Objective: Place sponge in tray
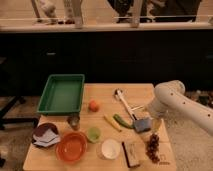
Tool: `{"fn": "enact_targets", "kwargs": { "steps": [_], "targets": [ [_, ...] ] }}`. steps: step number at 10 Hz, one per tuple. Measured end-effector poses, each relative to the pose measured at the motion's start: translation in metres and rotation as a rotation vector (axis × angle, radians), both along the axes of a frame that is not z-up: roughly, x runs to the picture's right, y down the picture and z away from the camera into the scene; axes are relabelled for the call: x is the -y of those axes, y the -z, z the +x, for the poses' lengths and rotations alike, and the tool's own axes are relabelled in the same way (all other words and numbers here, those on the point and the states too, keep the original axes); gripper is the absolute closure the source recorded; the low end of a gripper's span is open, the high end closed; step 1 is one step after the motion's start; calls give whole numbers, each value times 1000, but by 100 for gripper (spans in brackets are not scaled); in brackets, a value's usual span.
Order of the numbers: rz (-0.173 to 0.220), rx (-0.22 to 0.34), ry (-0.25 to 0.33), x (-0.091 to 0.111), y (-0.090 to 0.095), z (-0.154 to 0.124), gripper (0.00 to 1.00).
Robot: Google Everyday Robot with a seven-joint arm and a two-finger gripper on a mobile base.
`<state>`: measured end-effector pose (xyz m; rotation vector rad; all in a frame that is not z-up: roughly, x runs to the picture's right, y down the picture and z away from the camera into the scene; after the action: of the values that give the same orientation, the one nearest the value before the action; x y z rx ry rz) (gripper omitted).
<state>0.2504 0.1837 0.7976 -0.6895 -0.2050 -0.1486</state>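
The white arm's gripper (148,119), jaws spread wide and holding nothing, hangs just above the small grey-blue soft rectangular sponge (141,125), which lies well right of the large green plastic tray (61,95).

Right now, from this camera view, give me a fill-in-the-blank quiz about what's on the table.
The gripper hangs over the wooden table, close by the grey-blue ___. That soft block lies on the table, not in the green ___. The round bowl near the front edge is ___.
Missing words: sponge; tray; orange.
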Motion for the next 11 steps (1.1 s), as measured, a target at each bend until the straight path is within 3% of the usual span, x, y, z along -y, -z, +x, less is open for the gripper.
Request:
{"fn": "enact_targets", "kwargs": {
  "steps": [11],
  "targets": [
    [-45,7,-9,-16,-49,4,20]
  ]
}}
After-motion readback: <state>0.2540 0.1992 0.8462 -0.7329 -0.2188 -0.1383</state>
